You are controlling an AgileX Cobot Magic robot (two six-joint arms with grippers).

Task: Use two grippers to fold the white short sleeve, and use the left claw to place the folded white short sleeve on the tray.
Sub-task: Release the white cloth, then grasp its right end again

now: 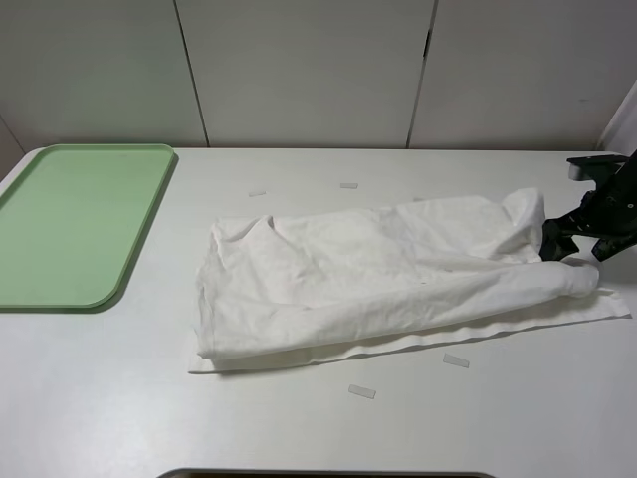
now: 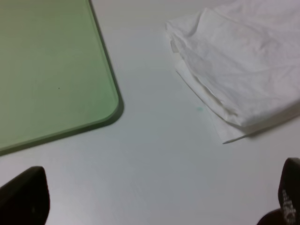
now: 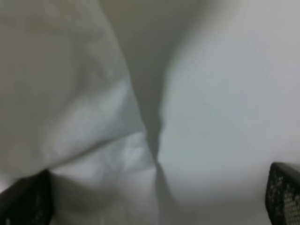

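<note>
Sprawling mid-frame, the white short sleeve [image 1: 378,269] ends beside the spread right hand [image 1: 577,241]; only a wrist view shows the left hand [image 2: 157,201], also spread, near the tray [image 2: 47,70].

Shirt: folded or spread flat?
Folded, at least once: the white short sleeve lies doubled, a lower layer's hem showing under its rounded near edge.

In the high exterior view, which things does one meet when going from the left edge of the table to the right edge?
tray → white short sleeve → right gripper
</note>
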